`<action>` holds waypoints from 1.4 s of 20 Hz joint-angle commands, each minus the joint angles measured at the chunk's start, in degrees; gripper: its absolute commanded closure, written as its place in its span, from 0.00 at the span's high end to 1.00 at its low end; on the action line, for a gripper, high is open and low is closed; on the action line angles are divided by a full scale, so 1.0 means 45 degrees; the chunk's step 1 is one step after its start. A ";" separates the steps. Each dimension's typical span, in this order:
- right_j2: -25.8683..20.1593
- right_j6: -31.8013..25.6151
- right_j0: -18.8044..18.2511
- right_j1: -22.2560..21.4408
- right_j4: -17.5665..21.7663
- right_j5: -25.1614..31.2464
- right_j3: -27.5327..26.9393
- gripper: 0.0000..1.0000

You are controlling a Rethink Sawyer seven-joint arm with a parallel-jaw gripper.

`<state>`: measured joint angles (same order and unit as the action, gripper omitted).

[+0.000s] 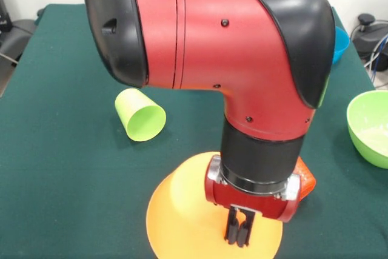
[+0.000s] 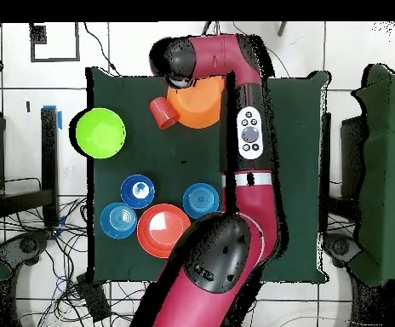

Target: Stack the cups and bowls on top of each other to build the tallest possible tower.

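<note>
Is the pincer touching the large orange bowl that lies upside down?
Cannot tell. In the front view the pincer overlaps the upside-down orange bowl, with no contact or gap plainly visible. In the overhead view the arm hides it.

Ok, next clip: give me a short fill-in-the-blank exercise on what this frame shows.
1. The lime green cup lies on its ____, apart from the arm.
2. The pincer hangs over the upside-down light-orange bowl with its fingers ____.
3. In the overhead view, the three small blue bowls sit around a ____ bowl.
4. The lime-green bowl stands upright and is ____ inside.

Missing words: side; shut; red-orange; empty
</note>
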<state>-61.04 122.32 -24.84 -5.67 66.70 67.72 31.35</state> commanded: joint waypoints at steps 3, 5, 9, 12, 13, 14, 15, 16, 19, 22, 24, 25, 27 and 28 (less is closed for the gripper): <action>0.2761 0.1337 0.0168 -0.0846 -0.0639 -0.0102 0.1977 0.00; 0.3156 0.1617 0.0222 -0.1024 -0.0841 -0.0421 0.2413 0.00; 0.3522 0.1417 0.0390 -0.0973 -0.1186 -0.0470 0.2347 0.00; 0.3712 0.1326 0.0521 -0.0885 -0.1490 -0.0365 0.2209 0.00; 0.3855 0.1417 0.0541 -0.0941 -0.1617 -0.0452 0.2373 0.00; 0.3937 0.1442 0.0580 -0.0935 -0.1722 -0.0412 0.2365 0.00; 0.4005 0.1379 0.0623 -0.0923 -0.1797 -0.0416 0.2315 0.00; 0.4084 0.1418 0.0671 -0.0903 -0.1923 -0.0314 0.2265 0.00; 0.4295 0.1256 0.0776 -0.0832 -0.2163 -0.0381 0.2104 0.00; 0.4487 0.1147 0.0837 -0.0800 -0.2357 -0.0456 0.2047 0.00; 0.4666 0.1115 0.0886 -0.0816 -0.2567 -0.0420 0.2074 0.00; 0.4793 0.1176 0.0886 -0.0862 -0.2676 -0.0480 0.2210 0.00; 0.4990 0.1126 0.0898 -0.0824 -0.2767 -0.0788 0.2360 0.00; 0.5044 0.1034 0.0903 -0.0754 -0.2779 -0.0892 0.2342 0.00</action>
<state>-44.34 122.32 -22.19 -10.34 54.10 65.99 37.47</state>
